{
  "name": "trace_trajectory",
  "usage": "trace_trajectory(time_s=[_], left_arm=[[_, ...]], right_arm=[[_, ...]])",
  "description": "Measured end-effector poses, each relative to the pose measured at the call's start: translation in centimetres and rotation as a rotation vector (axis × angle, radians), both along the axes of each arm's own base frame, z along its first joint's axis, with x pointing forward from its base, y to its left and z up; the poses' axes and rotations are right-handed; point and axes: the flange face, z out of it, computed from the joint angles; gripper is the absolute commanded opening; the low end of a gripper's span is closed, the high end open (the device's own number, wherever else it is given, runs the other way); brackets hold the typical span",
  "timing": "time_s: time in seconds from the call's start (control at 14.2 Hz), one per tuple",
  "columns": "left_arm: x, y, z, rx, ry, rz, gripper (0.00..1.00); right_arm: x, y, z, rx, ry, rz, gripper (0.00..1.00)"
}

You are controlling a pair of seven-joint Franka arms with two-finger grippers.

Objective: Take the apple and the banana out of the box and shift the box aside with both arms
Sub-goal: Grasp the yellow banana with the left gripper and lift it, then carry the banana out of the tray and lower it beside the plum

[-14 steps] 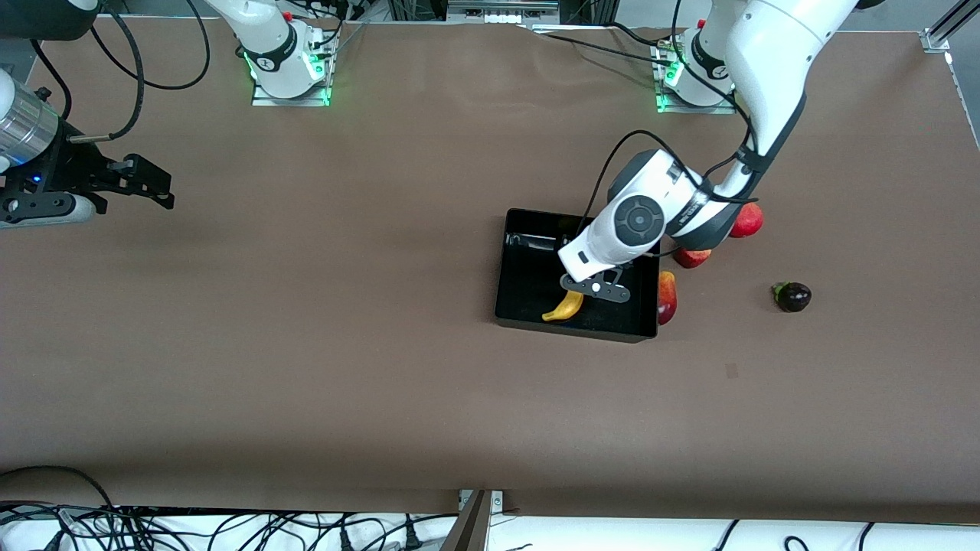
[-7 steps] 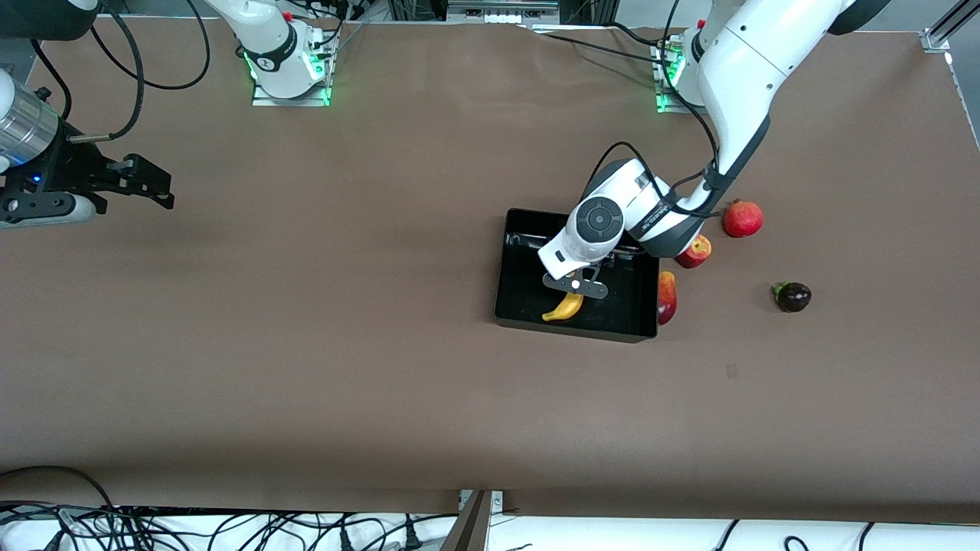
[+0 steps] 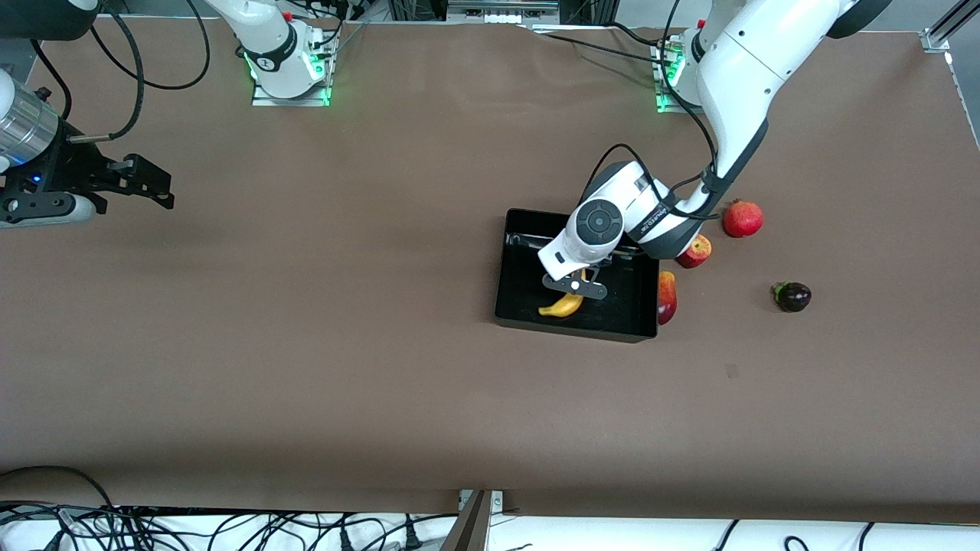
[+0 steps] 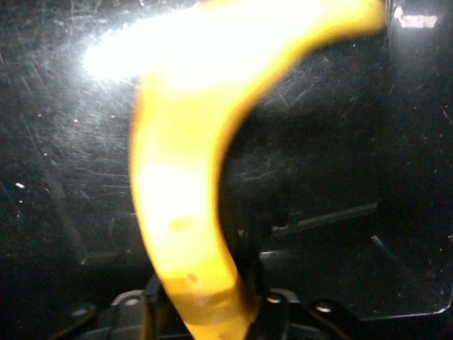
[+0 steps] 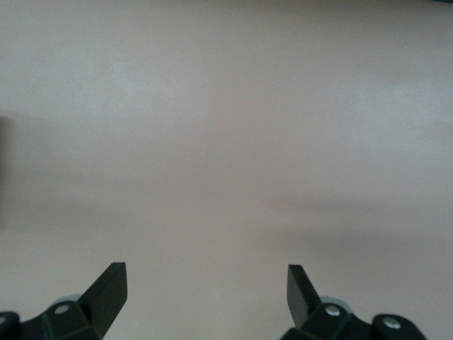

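The black box sits on the table toward the left arm's end. A yellow banana lies inside it by the wall nearest the front camera. My left gripper reaches down into the box and is shut on the banana's end. In the left wrist view the banana runs out from between the fingers of my left gripper over the box floor. My right gripper hangs open over the right arm's end of the table, nothing between its fingers.
A red-yellow mango lies against the box's outer wall. A red apple sits just past it, partly covered by the left arm. The pomegranate and a dark purple fruit lie farther toward the left arm's end.
My left gripper moved deeper over the box and closed on the banana. The banana turned flatter along the wall. The right arm has not moved.
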Motion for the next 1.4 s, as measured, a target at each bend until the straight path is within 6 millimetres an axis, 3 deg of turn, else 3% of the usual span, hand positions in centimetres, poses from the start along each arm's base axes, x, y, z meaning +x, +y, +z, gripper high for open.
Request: trace_trajectory(time_s=[0.21, 0.35, 0.49, 0.63, 0.77, 0.84, 0.98, 1.12, 1.19, 1.26, 1.4], left_arm=[[0.6, -0.1, 0.7, -0.007, -0.015, 0.005, 0.0], [1.7, -0.1, 3.1, -0.001, -0.038, 0.01, 0.0], [2.9, 0.3, 7.6, 0.051, -0.035, 0.014, 0.0], [4.4, 1.3, 13.6, 0.12, -0.014, 0.034, 0.0], [5.9, 3.9, 17.8, 0.176, 0.025, 0.057, 0.0], [7.1, 6.6, 18.6, 0.186, 0.049, 0.06, 0.0], [10.2, 15.0, 18.1, 0.169, 0.093, 0.072, 0.0], [12.6, 24.6, 15.9, 0.145, 0.134, 0.098, 0.0], [13.3, 28.4, 14.4, 0.135, 0.144, 0.108, 0.0], [13.7, 31.1, 12.8, 0.12, 0.152, 0.109, 0.0], [14.2, 33.5, 9.3, 0.087, 0.158, 0.092, 0.0]], right_arm=[[0.0, 0.0, 0.0, 0.0, 0.0, 0.0, 1.0], [0.0, 0.0, 0.0, 0.0, 0.0, 0.0, 1.0], [0.0, 0.0, 0.0, 0.0, 0.0, 0.0, 1.0], [0.0, 0.0, 0.0, 0.0, 0.0, 0.0, 1.0], [0.0, 0.0, 0.0, 0.0, 0.0, 0.0, 1.0], [0.0, 0.0, 0.0, 0.0, 0.0, 0.0, 1.0], [0.0, 0.1, 0.0, 0.0, 0.0, 0.001, 1.0], [0.0, 0.1, 0.0, 0.0, 0.0, 0.003, 1.0], [0.0, 0.2, 0.0, 0.0, 0.0, 0.003, 1.0], [0.0, 0.2, 0.0, 0.0, 0.0, 0.003, 1.0], [0.0, 0.2, 0.0, 0.0, -0.001, 0.003, 1.0]])
